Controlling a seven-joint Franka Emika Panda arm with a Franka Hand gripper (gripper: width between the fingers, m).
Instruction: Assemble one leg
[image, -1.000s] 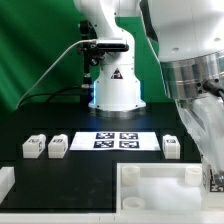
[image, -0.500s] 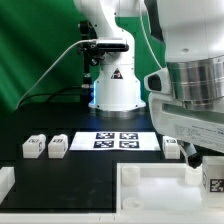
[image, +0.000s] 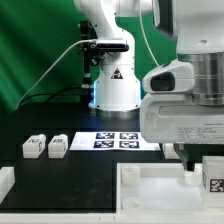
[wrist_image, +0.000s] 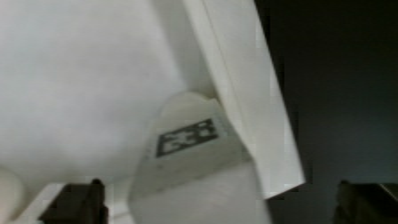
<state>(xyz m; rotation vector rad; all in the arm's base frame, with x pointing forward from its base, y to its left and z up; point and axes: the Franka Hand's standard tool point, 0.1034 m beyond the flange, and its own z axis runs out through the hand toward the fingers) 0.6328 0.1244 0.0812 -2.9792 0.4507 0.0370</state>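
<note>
In the wrist view the leg (wrist_image: 185, 150), a white block with its black-and-white tag turned to the camera, is seen against the large white square panel (wrist_image: 71, 90), just beside the panel's edge; past that edge the dark counter (wrist_image: 338, 80) shows. The pincer (wrist_image: 222, 200) is released; its two dark fingertips (wrist_image: 80, 202) stand wide apart, with the leg between them and touching neither (a gap shows on each side).

In the exterior view the arm's pale wrist housing (image: 190, 115) fills the right of the frame; directly under it, in the lower right corner, the leg (image: 213, 180) sits at the right end of the panel (image: 150, 185), which runs along the bottom of the frame; the fingers are mostly hidden from this side. Two spare legs lie side by side on the counter (image: 90, 165) at the lower left, one (image: 33, 147) just beside the other (image: 58, 146); both are well apart from the pincer. The marker board (image: 118, 140) lies flat at the centre, in front of the arm's white base (image: 115, 85).
</note>
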